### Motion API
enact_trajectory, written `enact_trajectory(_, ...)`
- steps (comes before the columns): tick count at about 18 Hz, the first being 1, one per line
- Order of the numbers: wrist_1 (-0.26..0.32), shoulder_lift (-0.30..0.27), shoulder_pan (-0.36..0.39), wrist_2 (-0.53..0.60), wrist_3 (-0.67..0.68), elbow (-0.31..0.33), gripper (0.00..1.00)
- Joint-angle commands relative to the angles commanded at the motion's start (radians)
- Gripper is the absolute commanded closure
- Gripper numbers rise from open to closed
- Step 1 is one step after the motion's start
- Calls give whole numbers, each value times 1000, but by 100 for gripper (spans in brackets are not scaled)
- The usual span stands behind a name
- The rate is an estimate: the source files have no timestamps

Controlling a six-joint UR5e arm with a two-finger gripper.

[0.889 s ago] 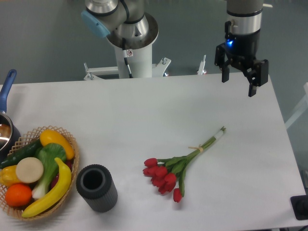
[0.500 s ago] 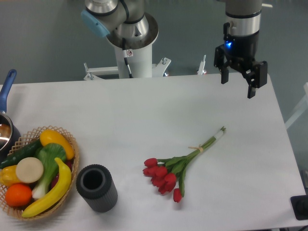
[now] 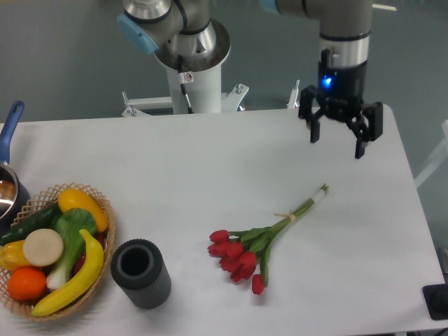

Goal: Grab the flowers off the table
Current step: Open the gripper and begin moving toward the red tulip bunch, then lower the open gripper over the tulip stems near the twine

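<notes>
flowers [image 3: 253, 246] on table [image 3: 210, 161], gripper [image 3: 337, 143] spread

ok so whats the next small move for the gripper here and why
Probably move the gripper toward the camera and down over the stems of the flowers, near the thin band. It hangs open above the far right part of the table, well clear of the bunch, which lies flat and untouched with its stem end pointing toward the gripper.

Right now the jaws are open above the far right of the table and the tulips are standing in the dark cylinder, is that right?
Not quite. The gripper does hang with its jaws open over the far right of the table, but the camera view shows the tulips lying flat on it, apart from the dark cylinder, which is empty.
</notes>
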State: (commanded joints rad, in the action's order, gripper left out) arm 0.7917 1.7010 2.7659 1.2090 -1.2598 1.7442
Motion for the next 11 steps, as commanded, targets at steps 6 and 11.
enact_trajectory(6,-40,83,-57,-5,86,-38,0)
enact_trajectory(11,-40,146,-101,-5,154,-55,0)
